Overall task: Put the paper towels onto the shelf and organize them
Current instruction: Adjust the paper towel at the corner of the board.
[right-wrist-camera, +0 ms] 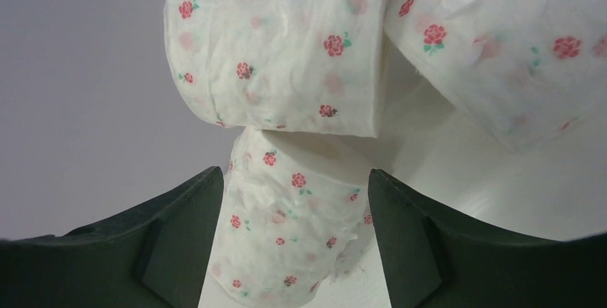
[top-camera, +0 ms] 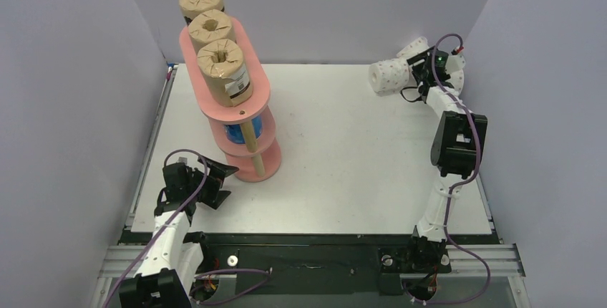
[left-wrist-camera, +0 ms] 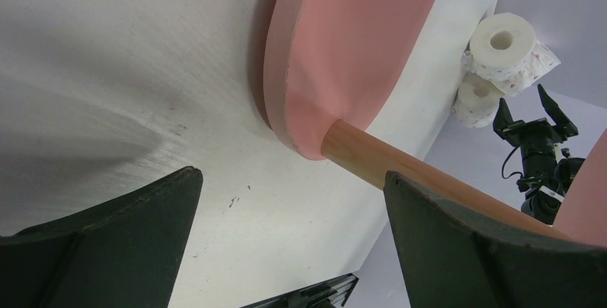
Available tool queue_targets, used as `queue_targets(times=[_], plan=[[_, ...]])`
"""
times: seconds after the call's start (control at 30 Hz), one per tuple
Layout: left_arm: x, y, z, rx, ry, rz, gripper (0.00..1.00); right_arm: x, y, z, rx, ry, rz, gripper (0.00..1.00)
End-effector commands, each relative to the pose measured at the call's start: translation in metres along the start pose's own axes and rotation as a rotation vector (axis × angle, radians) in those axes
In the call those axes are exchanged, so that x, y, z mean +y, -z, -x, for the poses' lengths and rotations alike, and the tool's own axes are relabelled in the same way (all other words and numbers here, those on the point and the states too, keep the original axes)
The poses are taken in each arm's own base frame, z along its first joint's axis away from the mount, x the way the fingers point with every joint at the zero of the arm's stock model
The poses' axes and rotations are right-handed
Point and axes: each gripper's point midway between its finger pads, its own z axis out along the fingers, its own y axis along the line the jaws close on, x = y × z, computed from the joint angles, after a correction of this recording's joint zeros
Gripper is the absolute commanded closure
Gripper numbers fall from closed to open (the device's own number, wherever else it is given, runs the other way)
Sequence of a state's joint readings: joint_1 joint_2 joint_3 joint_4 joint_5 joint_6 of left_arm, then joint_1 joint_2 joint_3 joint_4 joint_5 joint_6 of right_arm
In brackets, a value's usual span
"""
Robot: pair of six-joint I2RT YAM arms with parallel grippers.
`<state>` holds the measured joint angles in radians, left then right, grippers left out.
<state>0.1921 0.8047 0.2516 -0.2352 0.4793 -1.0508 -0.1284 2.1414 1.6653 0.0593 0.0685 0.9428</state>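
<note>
left hand (top-camera: 224,183) wide open beside pink shelf (top-camera: 215,111) base on worktop (top-camera: 343,150). right hand (right-wrist-camera: 293,175) open, empty, facing three piled rose-print rolls (right-wrist-camera: 286,57).

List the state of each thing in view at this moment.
brown rolls: three, upright in a row on the top tier of the shelf.
blue roll: on the middle tier, mostly hidden.
floral rolls: three, piled in the far right corner, off the shelf.
left tool: open, empty, beside the shelf's base.
right tool: open, empty, at the floral rolls.
</note>
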Motion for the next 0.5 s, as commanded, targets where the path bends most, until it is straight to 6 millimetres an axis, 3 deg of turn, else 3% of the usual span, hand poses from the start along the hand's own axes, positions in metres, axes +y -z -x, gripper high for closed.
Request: queue_targets(times=[0.0,0.17,0.47], plan=[[-0.022,0.004,0.012,-0.037,-0.05,-0.051,0.01,0.03,-0.008,-0.016,0.038,0.025,0.106,0.3],[-0.02,0.003,0.012,-0.038,-0.05,-0.05,0.0,0.036,-0.012,-0.044,0.098,0.065,0.128,0.3],[-0.018,0.003,0.01,-0.041,-0.05,-0.051,0.0,0.042,-0.006,-0.072,0.146,0.119,0.138,0.3]])
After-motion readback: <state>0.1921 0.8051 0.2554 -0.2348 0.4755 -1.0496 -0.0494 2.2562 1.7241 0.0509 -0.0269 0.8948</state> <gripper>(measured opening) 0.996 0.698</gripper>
